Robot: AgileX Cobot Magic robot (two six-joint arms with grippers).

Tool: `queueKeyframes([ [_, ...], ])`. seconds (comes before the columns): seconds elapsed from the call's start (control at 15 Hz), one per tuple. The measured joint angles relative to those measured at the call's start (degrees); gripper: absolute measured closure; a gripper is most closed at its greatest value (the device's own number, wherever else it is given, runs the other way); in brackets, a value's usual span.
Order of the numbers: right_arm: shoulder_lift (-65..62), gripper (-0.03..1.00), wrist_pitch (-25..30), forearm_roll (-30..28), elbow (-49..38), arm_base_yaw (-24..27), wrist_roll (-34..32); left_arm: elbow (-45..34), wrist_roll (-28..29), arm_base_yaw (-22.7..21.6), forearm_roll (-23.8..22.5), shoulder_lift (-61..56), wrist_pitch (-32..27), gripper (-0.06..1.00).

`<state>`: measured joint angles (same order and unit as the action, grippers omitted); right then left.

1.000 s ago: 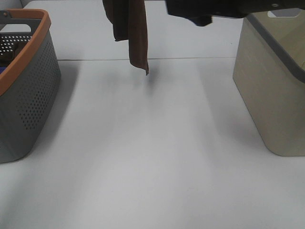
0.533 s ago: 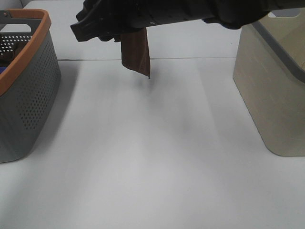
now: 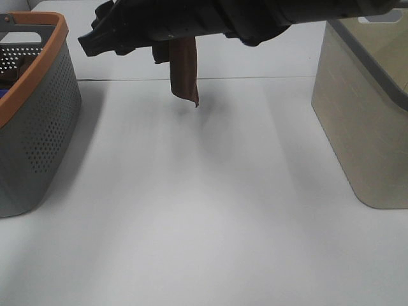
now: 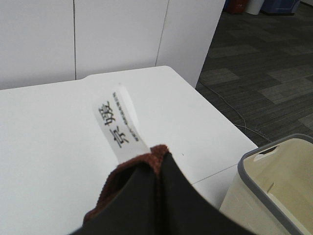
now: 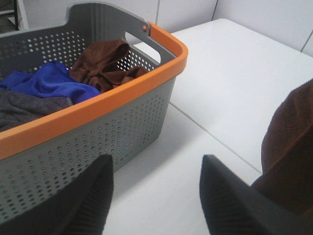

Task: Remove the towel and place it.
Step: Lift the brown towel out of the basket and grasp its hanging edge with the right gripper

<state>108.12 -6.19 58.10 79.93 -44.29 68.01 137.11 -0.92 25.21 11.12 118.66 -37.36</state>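
Dangling below the left gripper (image 4: 160,161), the towel (image 3: 183,67) is pinched at its hem, its white tag (image 4: 120,125) showing only in that wrist's view. The right gripper (image 5: 154,196) stands spread, apparently just beside the towel.

Dark brown soft cloth towel (image 3: 183,70): upper part hidden behind black arm (image 3: 210,19) in high view, grip point unseen; arm cut by top edge.
Left wrist view: only hem sliver of towel shows past left gripper (image 4: 159,164), jaws cut by frame edge; fine print on white fabric tag (image 4: 120,122) too small to read.
Grey perforated basket with orange rim (image 3: 38,121), beige bin with grey rim (image 3: 363,121): cut by side edges.
Right gripper (image 5: 155,193): jaws cut by frame edge.
Heaped cloths (image 5: 58,88) in basket partly hidden behind rim.
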Motion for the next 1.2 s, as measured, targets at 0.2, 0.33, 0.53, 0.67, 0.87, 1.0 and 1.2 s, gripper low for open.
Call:
queueKeyframes([
  [0.2,2.75,0.46,-5.21,0.0,1.6,0.0,-1.43,0.0,0.0,0.0,0.57,0.0,0.0,0.94],
  [0.33,3.5,0.46,-7.45,0.0,3.09,0.0,-3.21,0.0,0.0,0.0,1.09,0.0,0.0,0.94],
  [0.53,4.47,0.46,-8.08,0.0,4.76,0.0,-4.18,0.0,0.0,0.0,1.66,0.0,0.0,0.94],
  [0.67,6.3,0.46,-8.82,0.0,5.73,0.0,-4.87,0.0,0.0,0.0,1.66,0.0,0.0,0.94],
  [0.87,8.88,0.46,-14.9,1.43,5.96,0.0,-6.02,0.0,0.0,0.0,1.66,0.0,0.0,0.94],
  [1.0,9.0,0.44,-20.34,3.21,6.07,0.06,-6.02,0.0,0.0,0.0,1.66,0.0,0.0,0.94],
  [1.2,10.43,0.42,-20.68,3.78,6.07,0.06,-6.02,0.0,0.0,0.0,1.66,0.0,0.0,0.94],
])
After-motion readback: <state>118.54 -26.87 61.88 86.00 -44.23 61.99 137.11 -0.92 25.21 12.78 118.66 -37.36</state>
